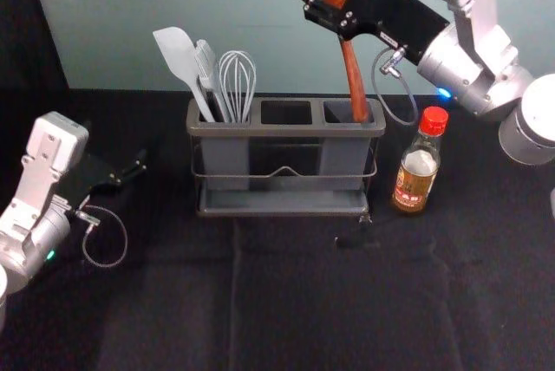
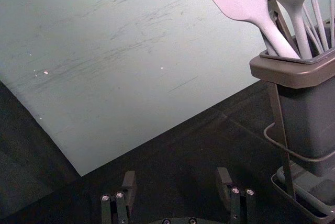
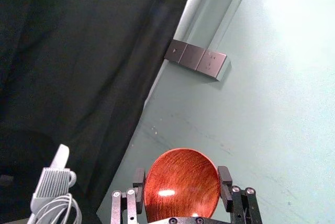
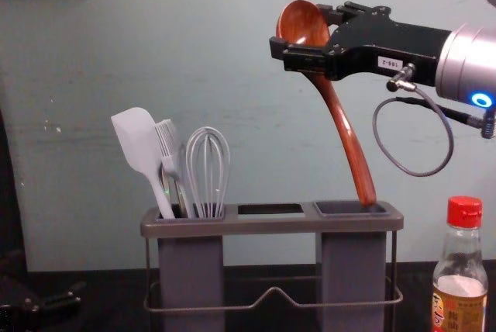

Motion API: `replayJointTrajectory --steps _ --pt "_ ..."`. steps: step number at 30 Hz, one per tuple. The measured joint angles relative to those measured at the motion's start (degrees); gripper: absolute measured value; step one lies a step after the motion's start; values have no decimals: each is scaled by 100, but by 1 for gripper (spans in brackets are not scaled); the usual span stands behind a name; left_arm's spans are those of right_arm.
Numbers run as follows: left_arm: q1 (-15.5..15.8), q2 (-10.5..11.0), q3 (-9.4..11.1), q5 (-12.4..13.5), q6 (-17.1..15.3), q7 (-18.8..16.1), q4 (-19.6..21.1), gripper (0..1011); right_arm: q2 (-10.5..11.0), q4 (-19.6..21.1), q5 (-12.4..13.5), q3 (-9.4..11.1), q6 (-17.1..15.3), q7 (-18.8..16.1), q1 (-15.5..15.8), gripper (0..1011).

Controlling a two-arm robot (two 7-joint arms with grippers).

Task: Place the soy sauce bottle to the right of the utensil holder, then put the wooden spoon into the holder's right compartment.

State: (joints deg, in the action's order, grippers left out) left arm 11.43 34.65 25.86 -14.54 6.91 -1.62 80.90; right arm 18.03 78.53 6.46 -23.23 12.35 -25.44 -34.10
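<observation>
- Left pincer [image 2: 177, 174] idled beyond the utensil holder's [image 1: 283, 205] left side, fingers spread, nothing between them.
- Right pincer [image 3: 181, 174], raised over the holder's right end, had the wooden spoon [image 4: 341, 122] clamped across its bowl.
- Spoon handle slanted down from that pincer, its tip at the mouth of the right compartment [image 4: 353, 262]; whether inside, couldn't tell.
- Judged light, stiff, unlikely to break. Glossy wood and rounded bowl might have let it swivel; bowl edges or the neck just beneath seemed best holds, handle left free.
- Soy sauce bottle [image 1: 416, 172] stood upright on the desk [image 1: 347, 302], below the right pincer, just right of the holder; placement looked done.
- Next probably: straighten the handle, lower, release. Main risk, tip catching the rim.
</observation>
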Motion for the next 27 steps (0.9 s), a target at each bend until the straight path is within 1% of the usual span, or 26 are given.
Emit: replayJointTrajectory --steps 13,27 --pt "0 0 0 0 0 0 0 1005 -133 -352 -98 -18 106 25 -186 844" --pt "0 0 0 0 0 0 0 1005 -282 -809 -193 -60 337 34 -301 844"
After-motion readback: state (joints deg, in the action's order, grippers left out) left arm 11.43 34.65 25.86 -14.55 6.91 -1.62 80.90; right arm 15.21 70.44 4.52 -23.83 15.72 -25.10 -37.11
